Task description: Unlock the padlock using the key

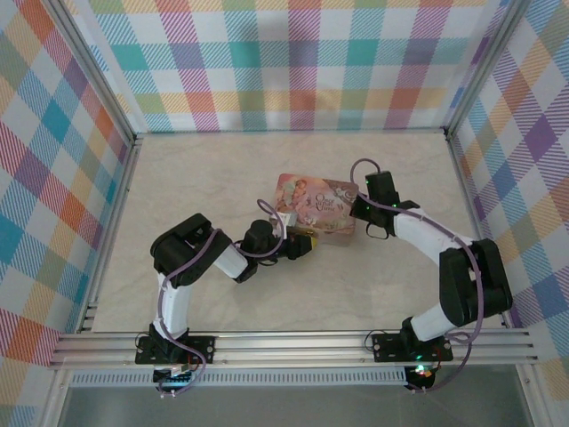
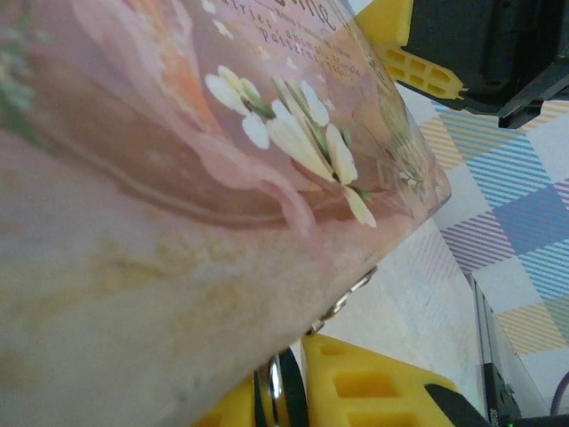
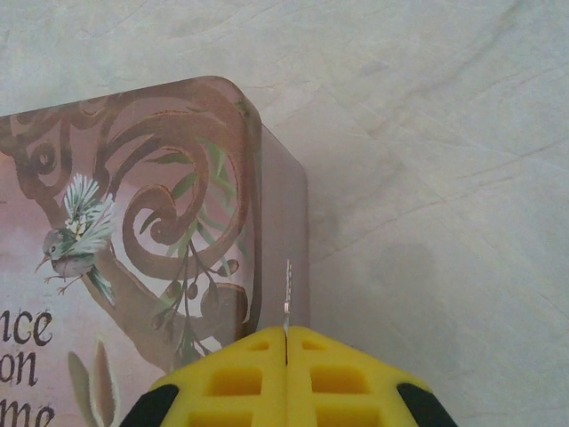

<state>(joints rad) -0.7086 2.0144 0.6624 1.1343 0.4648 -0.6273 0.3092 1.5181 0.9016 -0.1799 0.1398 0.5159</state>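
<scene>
In the right wrist view my right gripper [image 3: 286,334] is shut on the key [image 3: 287,295]. Its thin toothed blade sticks out edge-on from between the yellow pads, just off the pink tin's [image 3: 142,222] corner. From above, that gripper [image 1: 356,213] sits at the tin's [image 1: 313,205] right end. My left gripper [image 1: 300,245] is at the tin's front side. In the left wrist view its yellow fingers [image 2: 373,387] close around a small dark and silvery ring-shaped piece, the padlock [image 2: 279,388]. The padlock is partly hidden under the tin's edge [image 2: 178,294].
A small metal clasp [image 2: 357,286] juts from the tin's lower edge just above the left fingers. The tin lies mid-table on the pale mat [image 1: 204,178]. Plaid walls [image 1: 293,62] and metal rails [image 1: 293,342] enclose the space.
</scene>
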